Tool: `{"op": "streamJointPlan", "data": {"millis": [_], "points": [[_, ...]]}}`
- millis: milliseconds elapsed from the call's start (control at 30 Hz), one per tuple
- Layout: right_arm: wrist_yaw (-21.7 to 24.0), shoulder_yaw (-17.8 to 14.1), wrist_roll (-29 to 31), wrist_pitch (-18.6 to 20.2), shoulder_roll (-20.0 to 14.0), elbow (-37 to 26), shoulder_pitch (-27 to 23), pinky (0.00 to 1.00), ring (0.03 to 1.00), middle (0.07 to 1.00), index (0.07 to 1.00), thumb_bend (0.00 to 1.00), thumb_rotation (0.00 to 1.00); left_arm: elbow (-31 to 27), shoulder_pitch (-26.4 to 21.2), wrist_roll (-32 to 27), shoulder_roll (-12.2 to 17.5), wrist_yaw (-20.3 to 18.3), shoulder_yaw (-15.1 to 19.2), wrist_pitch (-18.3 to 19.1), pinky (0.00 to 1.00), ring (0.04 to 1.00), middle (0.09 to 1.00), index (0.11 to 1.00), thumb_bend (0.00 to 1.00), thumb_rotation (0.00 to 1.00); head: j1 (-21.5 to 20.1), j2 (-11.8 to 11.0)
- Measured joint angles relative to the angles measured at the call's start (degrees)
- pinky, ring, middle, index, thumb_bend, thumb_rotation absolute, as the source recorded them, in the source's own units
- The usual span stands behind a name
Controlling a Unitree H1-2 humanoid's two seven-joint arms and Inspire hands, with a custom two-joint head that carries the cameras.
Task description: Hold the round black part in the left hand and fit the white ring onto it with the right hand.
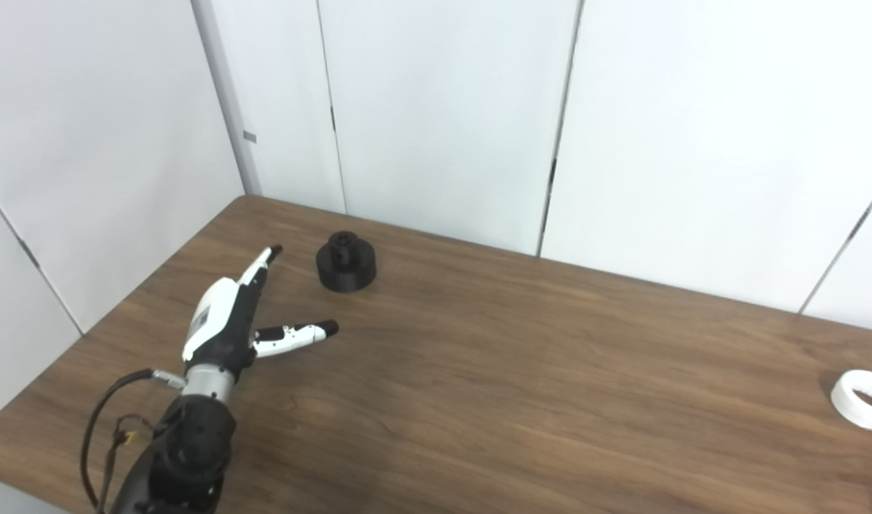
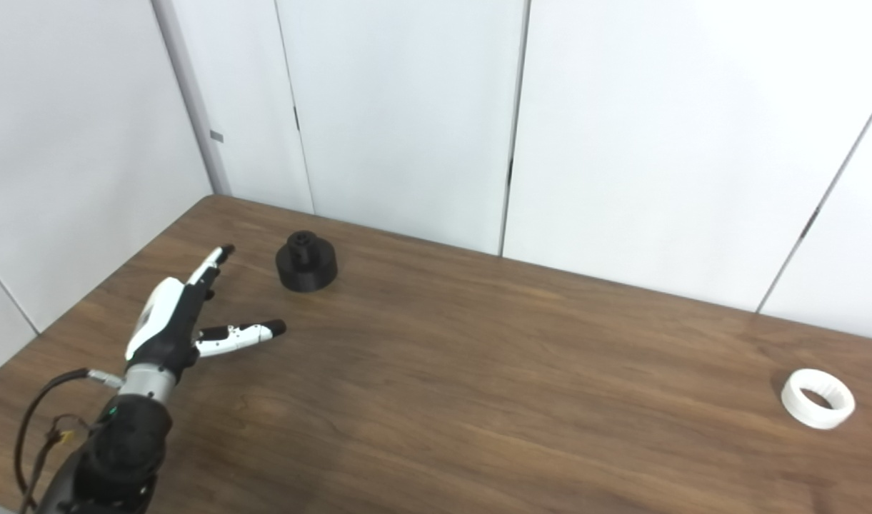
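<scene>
The round black part (image 1: 346, 262) stands on the wooden table (image 1: 478, 371) toward the far left, with a small raised hub on top. My left hand (image 1: 236, 314) is open, fingers stretched toward the part and thumb spread to the right. It is a short way in front and to the left of the part, apart from it. The white ring (image 2: 818, 398) lies flat at the table's far right side. My right hand is out of view.
White wall panels (image 1: 443, 107) close off the table's back and left sides. A black cable (image 1: 96, 421) loops beside my left forearm near the table's front left edge. Bare wood spans the stretch between the part and the ring.
</scene>
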Motion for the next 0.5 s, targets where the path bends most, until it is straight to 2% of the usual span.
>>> {"op": "streamJointPlan", "data": {"millis": [133,267,500], "points": [[0.0,0.0,0.0,-0.3,-0.1,0.3,-0.2,1.00,0.991,0.941,0.972,0.60,1.00,6.9,-4.0,2.5,0.6,1.5,-1.4,0.2,1.00,0.999,0.969,0.924,1.00,0.47,0.2,0.0],[0.0,0.0,-0.2,-0.6,-0.1,0.6,-0.4,1.00,0.980,0.929,0.966,0.60,1.00,13.4,-7.4,4.6,1.4,4.3,-3.3,-0.3,1.00,0.990,0.962,0.902,1.00,0.48,0.0,0.0],[0.0,-0.1,-1.1,-1.3,-0.3,0.9,-0.4,1.00,0.975,0.909,0.951,0.61,1.00,21.4,-11.8,5.8,4.5,4.8,-6.1,-0.5,1.00,0.977,0.948,0.880,1.00,0.49,0.0,0.1]]}}
